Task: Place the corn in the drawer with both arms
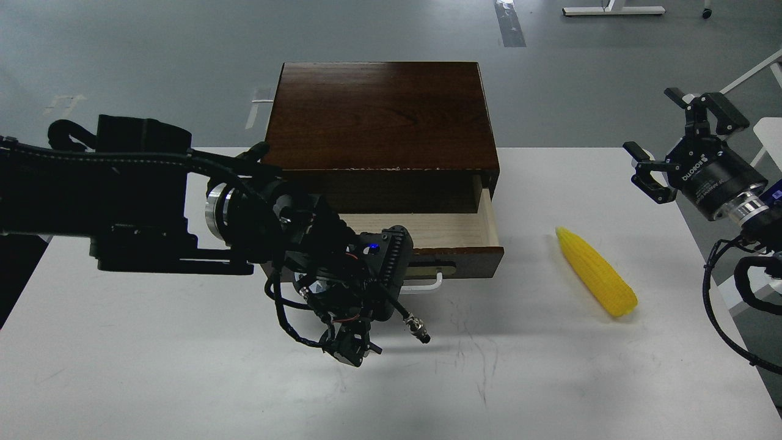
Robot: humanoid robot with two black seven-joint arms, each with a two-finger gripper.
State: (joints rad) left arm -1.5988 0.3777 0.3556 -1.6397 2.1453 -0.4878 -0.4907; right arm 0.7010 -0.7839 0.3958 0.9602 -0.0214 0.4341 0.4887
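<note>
A dark brown wooden box [379, 116] sits at the far middle of the white worktop [183, 379]. Its drawer [455, 229] is pulled partway out toward the near side, showing a pale wood floor and right wall. The drawer's front panel carries a white bar handle [431, 285] on a beige plate; only the right part of the handle shows, since the left arm covers the rest.

The left arm [122, 195] comes in from the left edge and reaches across in front of the drawer. Its left hand [351, 348] hangs low, just near of the drawer front and left of the visible handle end. It is dark and tangled with cables, so I cannot tell whether its fingers are apart or together, nor whether it touches the handle.

The corn [595, 272] lies on the worktop to the right of the drawer, well apart from it, pointed tip toward the far left and blunt end toward the near right. Nothing touches it.

The right hand [681, 137] is raised at the far right, beyond the corn and apart from it, with its fingers [727, 116] spread wide and holding nothing.
</note>
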